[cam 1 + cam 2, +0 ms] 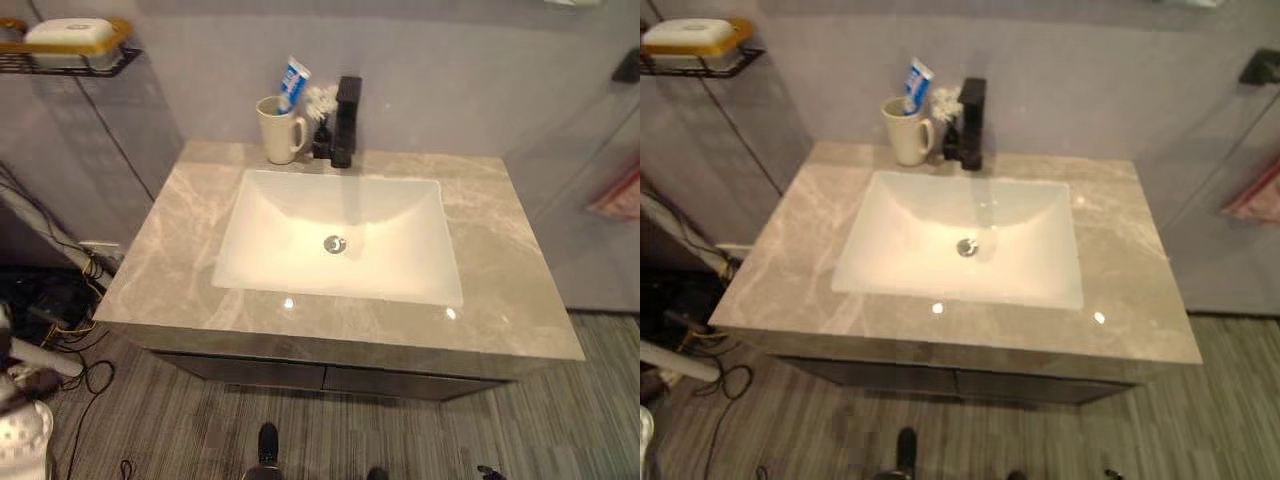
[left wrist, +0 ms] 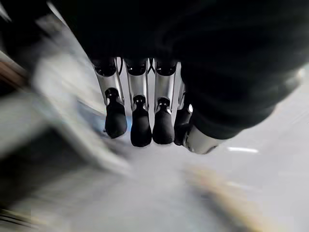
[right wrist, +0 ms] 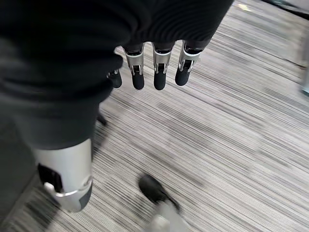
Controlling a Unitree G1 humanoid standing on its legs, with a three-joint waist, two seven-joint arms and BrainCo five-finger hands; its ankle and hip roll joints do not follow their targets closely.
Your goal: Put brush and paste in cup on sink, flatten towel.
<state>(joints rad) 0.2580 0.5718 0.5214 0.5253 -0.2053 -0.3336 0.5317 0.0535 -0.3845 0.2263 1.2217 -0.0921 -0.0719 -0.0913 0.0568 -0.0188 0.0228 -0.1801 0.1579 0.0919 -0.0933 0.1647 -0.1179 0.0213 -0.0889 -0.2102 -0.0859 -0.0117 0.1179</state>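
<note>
At the upper left of the left eye view, a wire shelf (image 1: 70,62) on the wall holds a yellow soap dish (image 1: 72,38). Lower and to the right, a grey marble tabletop (image 1: 160,250) carries a white sink (image 1: 340,240) at the frame's centre. At the back edge, just left of the black tap (image 1: 345,120), stands a cream cup (image 1: 280,130). A blue-and-white paste (image 1: 293,83) tube sticks up out of the cup. Whether the brush is in the cup too is hard to tell; the cup's inside is hidden. At the far right edge, a pink towel (image 1: 620,195) hangs against the wall, partly cut off by the frame.

The paste looks already put away. The towel judged by its place on the wall looks still to be flattened.

In the left wrist view, the left hand (image 2: 140,111) is raised with fingers curled nearly shut, holding nothing; everything behind it is too smeared to make out. In the right wrist view, the right hand (image 3: 154,67) hangs open and empty above the striped floor (image 3: 231,125).
</note>
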